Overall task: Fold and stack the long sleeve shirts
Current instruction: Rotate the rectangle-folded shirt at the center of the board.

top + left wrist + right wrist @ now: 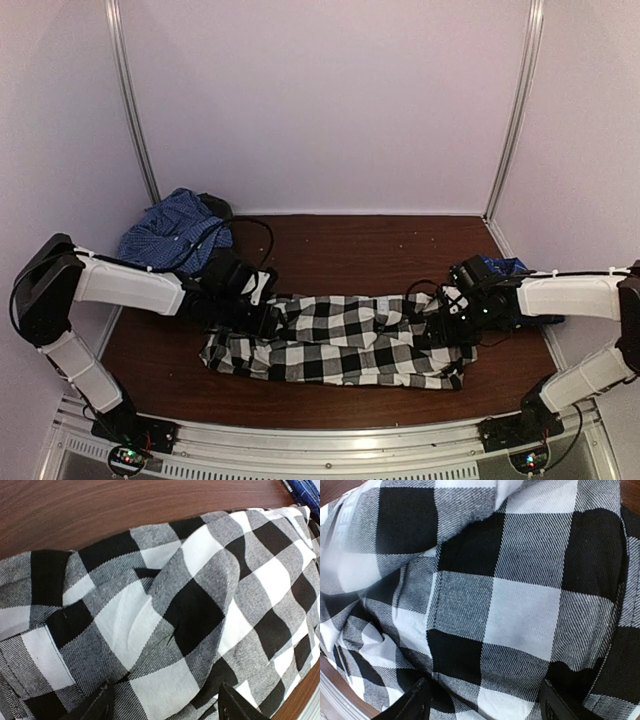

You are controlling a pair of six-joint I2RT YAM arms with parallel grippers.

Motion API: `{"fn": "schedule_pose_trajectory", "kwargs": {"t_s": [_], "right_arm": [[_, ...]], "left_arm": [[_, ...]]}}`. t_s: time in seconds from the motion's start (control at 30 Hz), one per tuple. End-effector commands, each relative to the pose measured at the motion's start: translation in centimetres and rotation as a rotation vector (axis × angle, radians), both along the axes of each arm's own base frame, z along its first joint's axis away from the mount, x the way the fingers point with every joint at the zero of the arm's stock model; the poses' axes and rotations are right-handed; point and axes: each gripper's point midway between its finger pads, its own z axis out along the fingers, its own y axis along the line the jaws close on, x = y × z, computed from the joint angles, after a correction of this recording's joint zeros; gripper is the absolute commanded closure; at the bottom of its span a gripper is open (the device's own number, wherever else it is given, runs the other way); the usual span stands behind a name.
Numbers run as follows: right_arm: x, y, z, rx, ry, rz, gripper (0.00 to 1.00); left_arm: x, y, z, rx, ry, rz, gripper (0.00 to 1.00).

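Note:
The black-and-white check shirt point(345, 340) lies bunched in a long strip across the middle of the table. It fills the left wrist view point(165, 605) and the right wrist view point(510, 595). My left gripper point(252, 312) is down over the shirt's left end, and its jaws point(167, 707) stand wide open with cloth under them. My right gripper point(447, 322) is over the shirt's right end and is also open point(485, 707) on the cloth. The blue shirt point(175, 237) lies crumpled at the back left corner.
The brown wooden table point(350, 250) is enclosed by white walls at the back and sides. A small piece of blue patterned cloth point(506, 267) lies by my right wrist and also shows in the left wrist view point(306, 492). A black cable point(262, 232) loops behind my left arm.

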Motion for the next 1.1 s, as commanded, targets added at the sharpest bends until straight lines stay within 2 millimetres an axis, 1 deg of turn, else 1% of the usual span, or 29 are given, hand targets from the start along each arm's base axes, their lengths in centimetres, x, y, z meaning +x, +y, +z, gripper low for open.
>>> {"fn": "schedule_pose_trajectory", "kwargs": {"t_s": [0.0, 0.1, 0.23, 0.3, 0.33, 0.47, 0.63, 0.77, 0.87, 0.9, 0.97, 1.07], "right_arm": [[1.5, 0.0, -0.8, -0.036, -0.033, -0.014, 0.25], [2.1, 0.1, -2.3, -0.07, -0.009, -0.004, 0.25], [3.7, 0.4, -3.5, -0.113, -0.01, 0.014, 0.25], [5.1, 0.5, -3.8, -0.152, -0.024, 0.022, 0.25], [5.9, 0.5, -4.0, -0.169, -0.029, 0.026, 0.25], [9.6, 0.5, -4.8, -0.243, -0.042, 0.034, 0.24], [15.2, -0.5, -4.7, -0.327, -0.078, 0.014, 0.24], [19.4, -0.1, -4.9, -0.377, -0.124, 0.041, 0.23], [21.7, 0.3, -5.3, -0.408, -0.139, 0.074, 0.23], [22.3, 0.6, -5.1, -0.409, -0.152, 0.084, 0.23], [23.5, 1.0, -3.8, -0.403, -0.189, 0.099, 0.23], [24.6, 1.4, -1.2, -0.393, -0.253, 0.116, 0.22]], "left_arm": [[-0.1, 0.6, -1.5, 0.015, 0.006, 0.035, 0.28], [-0.4, 1.4, -2.2, 0.031, 0.016, 0.06, 0.28], [-0.9, 2.1, -2.3, 0.021, 0.017, 0.09, 0.28], [-1.3, 2.4, -2.5, 0.014, 0.03, 0.106, 0.28], [-1.1, 2.1, -2.2, -0.008, 0.016, 0.11, 0.28], [-1.7, 1.4, -2.1, -0.025, 0.012, 0.121, 0.28], [-3.1, -0.7, -1.8, -0.036, 0.015, 0.098, 0.27], [-4.5, -2.9, -2.5, -0.037, 0.04, 0.058, 0.27], [-5.2, -4.7, -2.9, -0.031, 0.05, 0.022, 0.27], [-5.5, -5.5, -2.8, -0.037, 0.05, 0.003, 0.27], [-6.0, -7.2, -2.4, -0.048, 0.042, -0.045, 0.27], [-6.7, -9.5, -1.4, -0.062, 0.01, -0.111, 0.27]]}}
